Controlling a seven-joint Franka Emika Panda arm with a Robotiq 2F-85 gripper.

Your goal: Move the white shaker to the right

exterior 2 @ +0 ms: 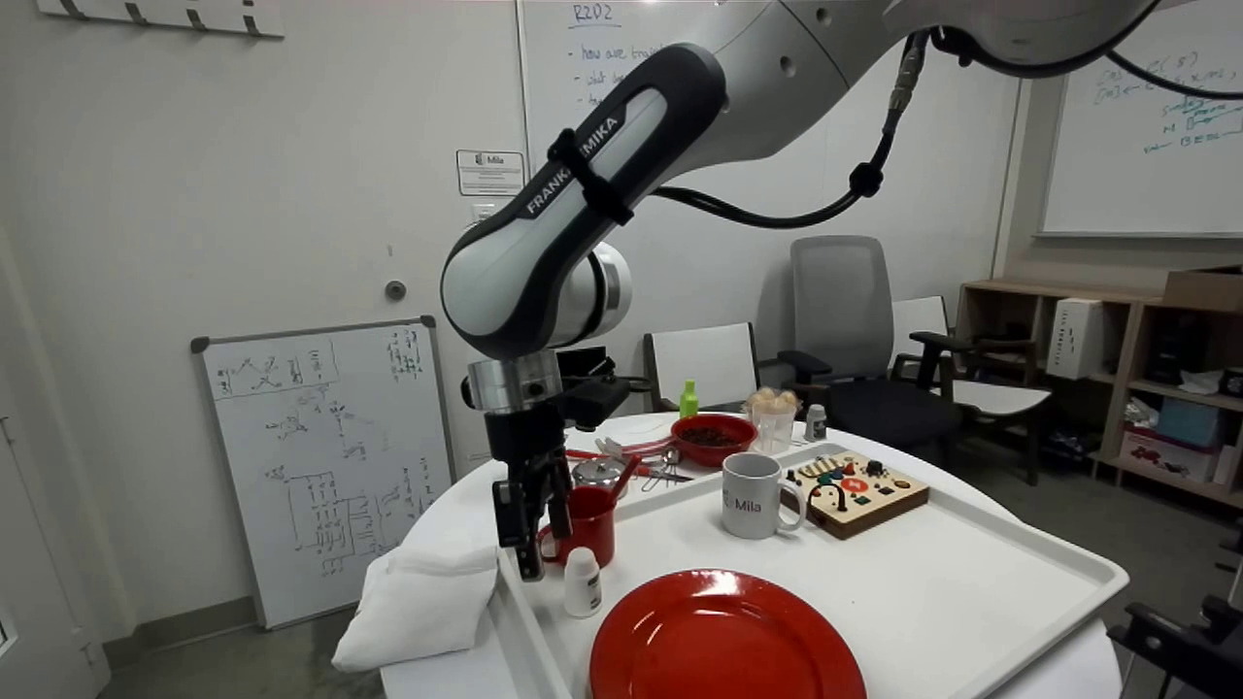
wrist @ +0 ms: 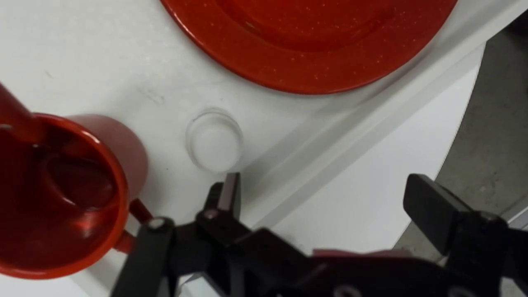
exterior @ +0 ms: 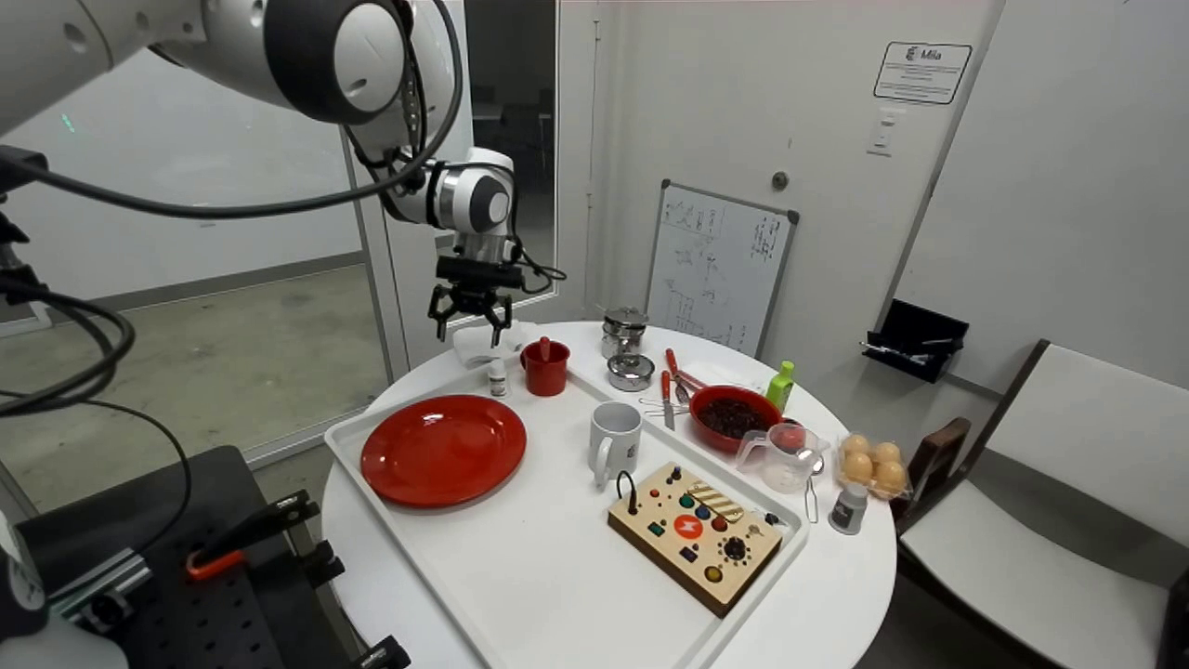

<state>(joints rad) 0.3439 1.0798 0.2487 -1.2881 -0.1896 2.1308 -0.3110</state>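
Hand (wrist: 323, 183): spread wide | white shaker (wrist: 215, 143): upright on tray (exterior: 520, 557), just beside one finger (wrist: 229, 197)

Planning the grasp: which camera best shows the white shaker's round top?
Wrist view: it looks down on the white shaker, so its round top shows large, slightly blurred. Both exterior views show the shaker upright and smaller, mostly side-on.
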